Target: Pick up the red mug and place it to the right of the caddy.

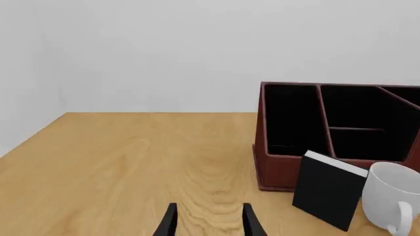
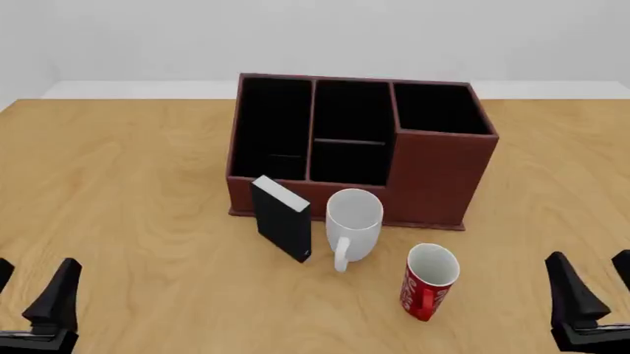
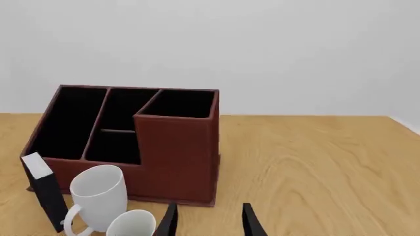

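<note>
Two black end effectors sit low at the near edge of a pale wood-grain worktop (image 2: pixel 128 192), each with its slim, wedge-shaped fingers parted and gripping nothing. The left end effector (image 2: pixel 35 299) rests at the near left corner, the right end effector (image 2: pixel 591 295) at the near right, both well apart from the objects and pointing forward across the worktop.

Nearest the right end effector stands the red mug (image 2: pixel 428 282), a small glossy cylinder with white lettering and a white interior, upright and just in front of the caddy's right end. Beside it, to the left, is a plain white mug (image 2: pixel 352 225), slightly larger, with its handle turned toward the camera. A thin black book-like box (image 2: pixel 282 217) with a white edge stands upright, touching or nearly touching the white mug's left side.

Behind all three sits the caddy (image 2: pixel 433 173), a large reddish-brown rectangular organizer with matte black-lined compartments and a taller section at its right end.
</note>
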